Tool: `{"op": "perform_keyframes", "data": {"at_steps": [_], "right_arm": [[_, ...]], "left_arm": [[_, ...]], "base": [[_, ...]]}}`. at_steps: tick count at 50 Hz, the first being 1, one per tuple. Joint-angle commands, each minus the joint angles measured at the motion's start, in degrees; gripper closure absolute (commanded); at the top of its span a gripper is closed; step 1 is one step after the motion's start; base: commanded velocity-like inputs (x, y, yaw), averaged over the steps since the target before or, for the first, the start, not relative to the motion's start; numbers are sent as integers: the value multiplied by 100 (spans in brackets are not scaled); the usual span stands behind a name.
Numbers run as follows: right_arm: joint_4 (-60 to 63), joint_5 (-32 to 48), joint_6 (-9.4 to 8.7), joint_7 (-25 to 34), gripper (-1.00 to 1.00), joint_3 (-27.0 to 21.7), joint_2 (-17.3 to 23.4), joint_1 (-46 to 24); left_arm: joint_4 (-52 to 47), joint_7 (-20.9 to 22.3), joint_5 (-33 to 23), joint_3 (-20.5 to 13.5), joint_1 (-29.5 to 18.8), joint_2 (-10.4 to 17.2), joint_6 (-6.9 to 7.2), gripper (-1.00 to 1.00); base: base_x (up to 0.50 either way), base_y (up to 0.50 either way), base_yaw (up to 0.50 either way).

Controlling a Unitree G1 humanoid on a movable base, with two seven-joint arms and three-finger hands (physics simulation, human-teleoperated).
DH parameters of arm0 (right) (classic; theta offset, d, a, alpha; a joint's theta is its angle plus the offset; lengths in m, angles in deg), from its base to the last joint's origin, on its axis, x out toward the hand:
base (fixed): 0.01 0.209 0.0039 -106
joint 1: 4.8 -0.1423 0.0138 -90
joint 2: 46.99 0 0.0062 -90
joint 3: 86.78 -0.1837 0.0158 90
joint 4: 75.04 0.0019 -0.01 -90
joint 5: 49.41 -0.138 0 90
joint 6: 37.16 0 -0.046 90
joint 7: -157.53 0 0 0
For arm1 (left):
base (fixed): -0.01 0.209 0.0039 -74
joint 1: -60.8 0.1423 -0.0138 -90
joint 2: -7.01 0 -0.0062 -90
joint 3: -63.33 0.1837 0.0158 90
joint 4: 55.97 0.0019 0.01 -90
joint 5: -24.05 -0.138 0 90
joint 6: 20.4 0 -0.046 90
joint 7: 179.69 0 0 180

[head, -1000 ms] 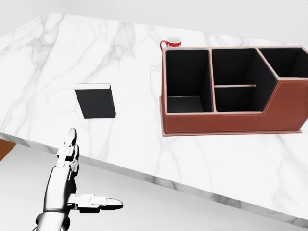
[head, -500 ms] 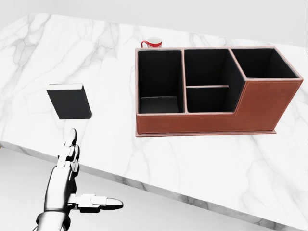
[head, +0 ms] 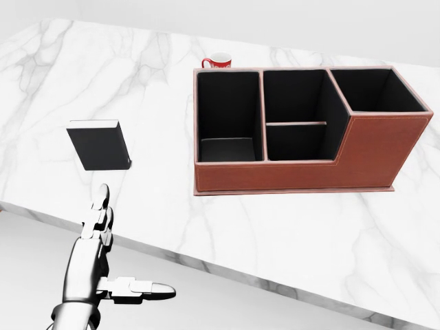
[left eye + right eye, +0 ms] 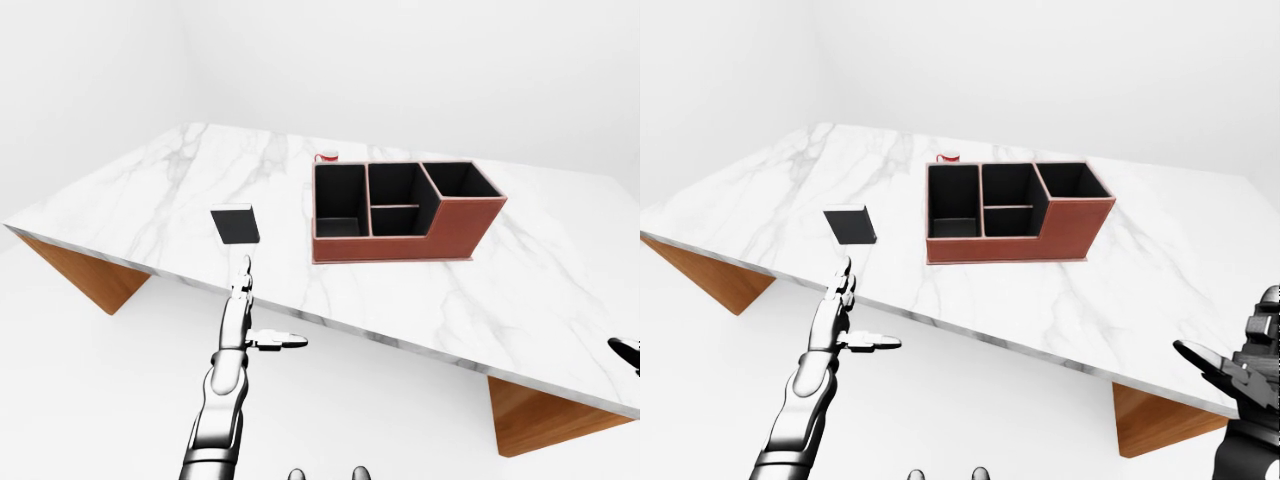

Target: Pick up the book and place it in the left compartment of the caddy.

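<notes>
A black book (image 3: 100,146) stands upright on the white marble table (image 3: 289,234), at the left of the head view. The brown caddy (image 3: 295,172) with black compartments stands to its right; its left compartment (image 3: 228,113) holds nothing. My left hand (image 3: 130,244) is open, fingers pointing up the picture, thumb out to the right. It hangs off the table's near edge, just below the book and apart from it. My right hand (image 4: 1240,370) is open and low at the right edge of the right-eye view, far from the caddy.
A red mug (image 3: 220,61) stands just above the caddy's left compartment in the head view. The table rests on wooden supports (image 4: 80,275) at its left and right (image 4: 540,415). White floor lies below the table's near edge.
The camera moved first: book, caddy and mug all shifted left in the head view. In the last half second nothing has changed. My left hand kept its pose.
</notes>
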Motion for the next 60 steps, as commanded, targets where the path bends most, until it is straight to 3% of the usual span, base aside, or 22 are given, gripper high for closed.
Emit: {"op": "perform_keyframes", "data": {"at_steps": [1, 60], "right_arm": [[-100, 91, 0, 38, -100, 29, 9, -19], [-56, 70, 0, 12, -100, 16, -5, 11]], "left_arm": [[-64, 11, 19, -1, 28, -3, 0, -100], [-52, 3, -37, 12, 43, -2, 0, -100]], "base": [[0, 0, 0], [20, 7, 0]]}}
